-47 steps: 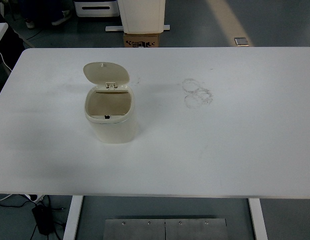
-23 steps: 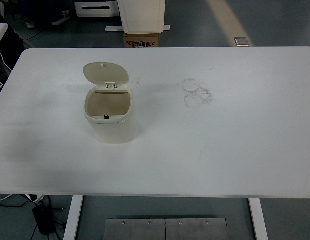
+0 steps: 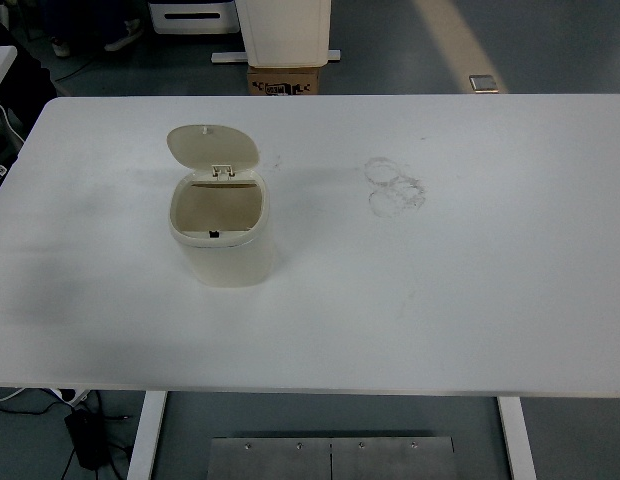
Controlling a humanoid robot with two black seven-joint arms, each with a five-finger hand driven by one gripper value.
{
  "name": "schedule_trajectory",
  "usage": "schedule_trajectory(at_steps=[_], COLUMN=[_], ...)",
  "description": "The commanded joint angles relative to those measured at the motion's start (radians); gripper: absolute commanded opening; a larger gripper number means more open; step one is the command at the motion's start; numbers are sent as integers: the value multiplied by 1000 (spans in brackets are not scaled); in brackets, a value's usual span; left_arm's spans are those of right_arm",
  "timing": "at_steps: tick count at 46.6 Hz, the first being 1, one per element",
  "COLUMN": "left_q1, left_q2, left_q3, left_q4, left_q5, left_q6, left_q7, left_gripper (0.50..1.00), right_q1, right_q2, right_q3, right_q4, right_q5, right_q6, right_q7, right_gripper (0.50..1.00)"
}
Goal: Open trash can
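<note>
A small cream trash can (image 3: 222, 248) stands on the white table (image 3: 440, 280), left of the middle. Its round lid (image 3: 212, 146) is swung up and back on its hinge, so the mouth is open and the inside shows bare. Only my left gripper shows in the top view, just at the far left edge.
Faint ring-shaped smudges (image 3: 394, 186) mark the table right of the can. Beyond the far edge stand a cardboard box (image 3: 286, 80) and a white cabinet (image 3: 283, 30) on the floor. Cables and a power adapter (image 3: 85, 435) lie under the table's left front corner.
</note>
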Motion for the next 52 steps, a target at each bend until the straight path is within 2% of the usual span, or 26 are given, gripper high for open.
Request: schedule_trajectory(at_steps=[1, 52], left_q1=[0, 0], left_q2=[0, -8], left_q3=[0, 1], left_q4=[0, 0], left_q5=[0, 3], left_q6=[-2, 0], left_q7=[1, 0], left_gripper=[1000, 1000], right_q1=[0, 1], right_q2=[0, 0], right_q3=[0, 3], right_q4=[0, 0], right_q5=[0, 0], right_q6=[0, 0], right_q7=[0, 3], right_gripper=[991, 991])
